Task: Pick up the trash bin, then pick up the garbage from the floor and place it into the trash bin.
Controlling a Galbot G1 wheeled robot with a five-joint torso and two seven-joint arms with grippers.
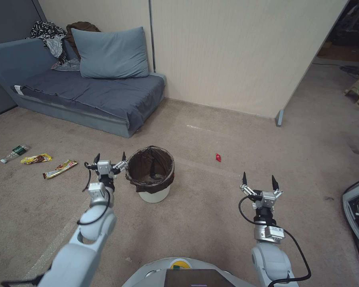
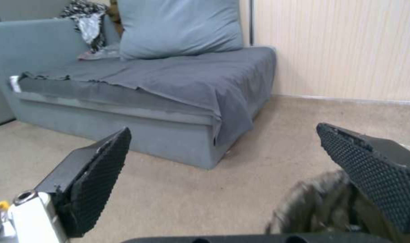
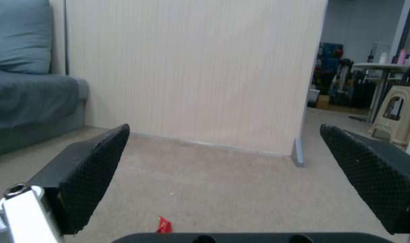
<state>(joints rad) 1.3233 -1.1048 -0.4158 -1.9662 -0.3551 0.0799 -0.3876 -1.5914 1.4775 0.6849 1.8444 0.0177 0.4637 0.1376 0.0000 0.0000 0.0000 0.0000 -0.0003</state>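
Note:
The trash bin [image 1: 153,194], a small white bucket with a dark brown liner over its rim, stands on the carpet in front of me. My left gripper [image 1: 110,159] is open right beside the bin's left rim, one fingertip close to the liner; the liner's edge [image 2: 312,206] shows blurred by one finger in the left wrist view. My right gripper [image 1: 259,181] hangs open and empty to the bin's right. Garbage lies on the floor: a small red scrap [image 1: 218,157] [image 3: 164,225], two yellow wrappers [image 1: 36,159] [image 1: 59,168] and a small clear bottle [image 1: 13,153] at far left.
A blue-grey sofa [image 1: 91,95] with a cushion stands at the back left against a beige wall panel [image 1: 235,56]. An opening at the right leads to a room with a stool [image 3: 396,114]. A grey device [image 1: 358,211] sits at the right edge. Open carpet surrounds the bin.

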